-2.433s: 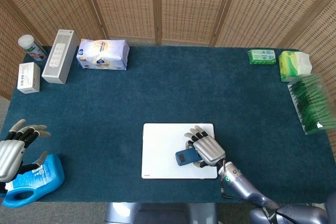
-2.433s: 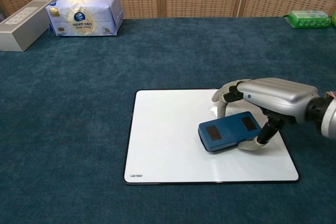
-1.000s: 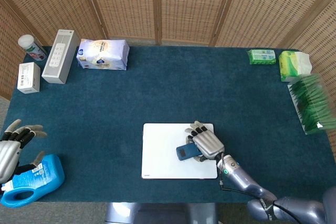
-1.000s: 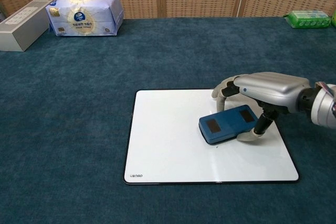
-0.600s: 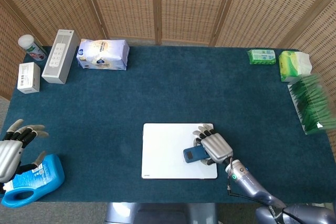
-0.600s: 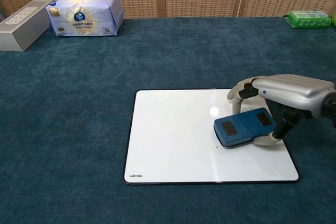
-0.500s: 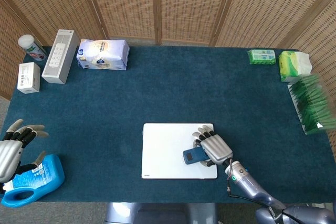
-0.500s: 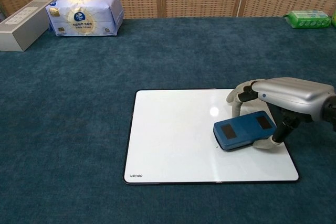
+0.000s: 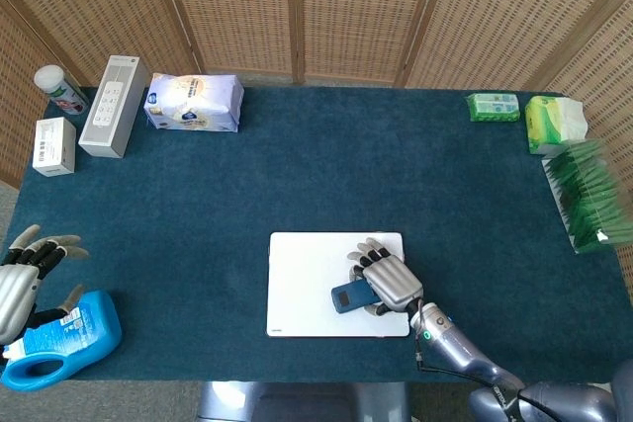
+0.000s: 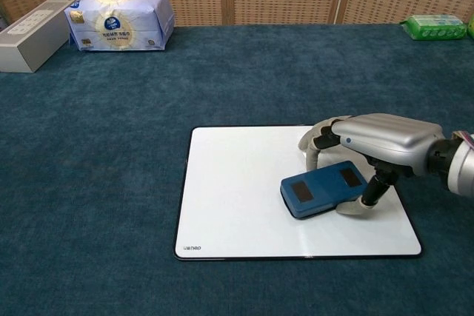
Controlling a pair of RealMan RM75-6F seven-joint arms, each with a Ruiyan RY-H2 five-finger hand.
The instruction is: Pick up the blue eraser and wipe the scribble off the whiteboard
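Most of the job looked done: the board (image 10: 237, 205) lay white and bare wherever it showed, with no scribble visible in either view, though a faint mark could hide under the eraser (image 10: 324, 188) or the hand. What was left, by my guess, was a last pass or two and setting the eraser down.

The eraser lay flat on the right half of the board, pressed to its surface. The right hand (image 10: 370, 146) had hold of it, arched over its far end from the right, the fingers (image 10: 315, 138) curled down along the far edge and the thumb tucked against the near edge, so the eraser was pinched between them. The forearm ran off low to the right, near the bench.

The left hand (image 9: 22, 279) hung at the bench's left edge, fingers spread and holding nothing, just beside a blue bottle (image 9: 59, 343).
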